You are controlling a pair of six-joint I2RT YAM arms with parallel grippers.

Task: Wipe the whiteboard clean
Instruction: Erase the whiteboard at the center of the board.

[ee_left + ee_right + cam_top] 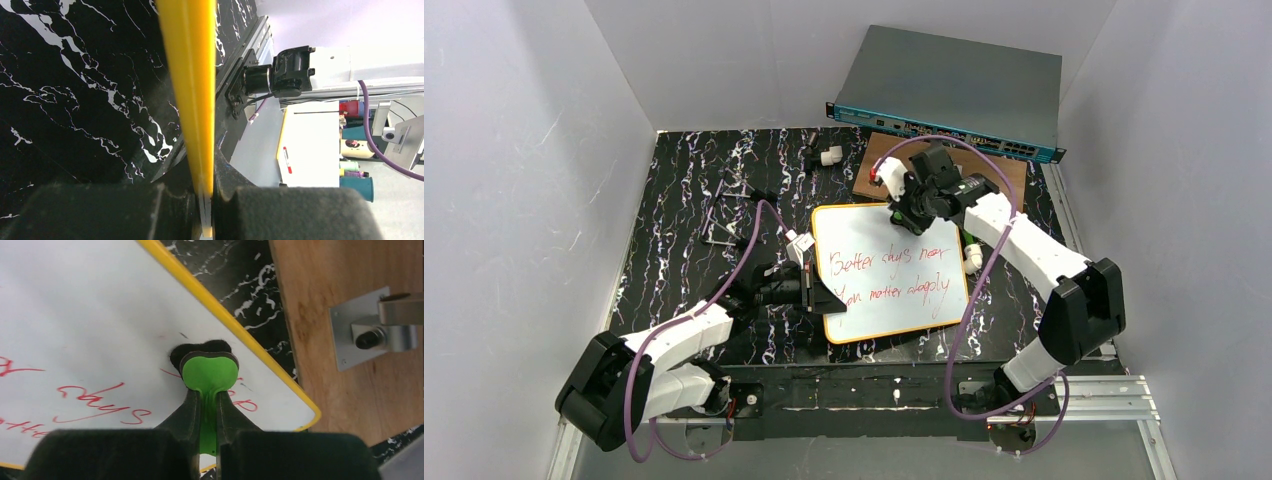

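Observation:
The whiteboard is held up off the black marbled table, white with a yellow rim and two lines of red handwriting. My left gripper is shut on its left edge; in the left wrist view the yellow rim runs up from between the jaws of that gripper. My right gripper is shut on a green eraser with a black felt pad, pressed on the whiteboard near its top right corner, beside the red writing.
A brown wooden board with a metal fitting lies behind the whiteboard. A grey and teal network switch stands at the back. Small white pieces and a wire stand lie on the table's left half.

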